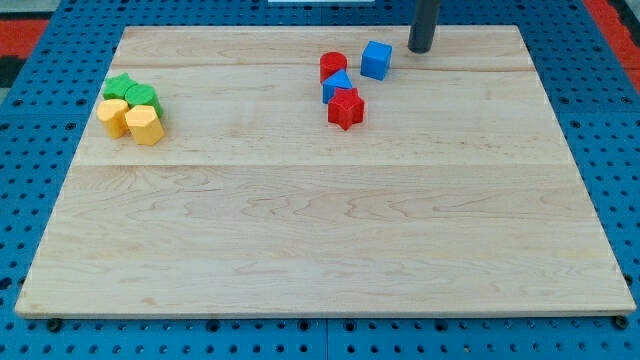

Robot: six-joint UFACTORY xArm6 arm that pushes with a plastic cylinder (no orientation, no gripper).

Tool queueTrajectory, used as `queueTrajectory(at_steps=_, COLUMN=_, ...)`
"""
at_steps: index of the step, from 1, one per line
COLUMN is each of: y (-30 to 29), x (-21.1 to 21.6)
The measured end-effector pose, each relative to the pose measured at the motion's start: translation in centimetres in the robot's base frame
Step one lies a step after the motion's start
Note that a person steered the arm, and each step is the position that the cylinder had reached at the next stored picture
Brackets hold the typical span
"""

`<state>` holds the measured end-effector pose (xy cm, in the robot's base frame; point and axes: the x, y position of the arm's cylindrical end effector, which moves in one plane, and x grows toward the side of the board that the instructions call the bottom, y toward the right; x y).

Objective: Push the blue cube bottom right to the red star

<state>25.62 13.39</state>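
The blue cube [376,60] sits near the view's top, right of centre. The red star [345,108] lies below and to the left of it, touching a blue triangular block [336,86]. A red cylinder [332,67] stands just left of the blue cube, above the blue triangular block. My tip [420,48] is on the board at the view's top, a short gap to the right of and slightly above the blue cube, not touching it.
At the view's left is a cluster: two green blocks [132,92] above a yellow block [113,116] and a yellow hexagonal block [145,125]. The wooden board [320,230] lies on a blue pegboard surface.
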Motion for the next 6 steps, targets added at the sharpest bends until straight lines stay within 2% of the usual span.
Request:
queueTrajectory(at_steps=1, y=0.0, x=4.2)
queueTrajectory(at_steps=2, y=0.4, x=4.5)
queueTrajectory(at_steps=4, y=0.4, x=-1.7)
queueTrajectory(at_steps=5, y=-1.5, x=-3.8)
queueTrajectory(at_steps=6, y=-4.8, x=-3.3)
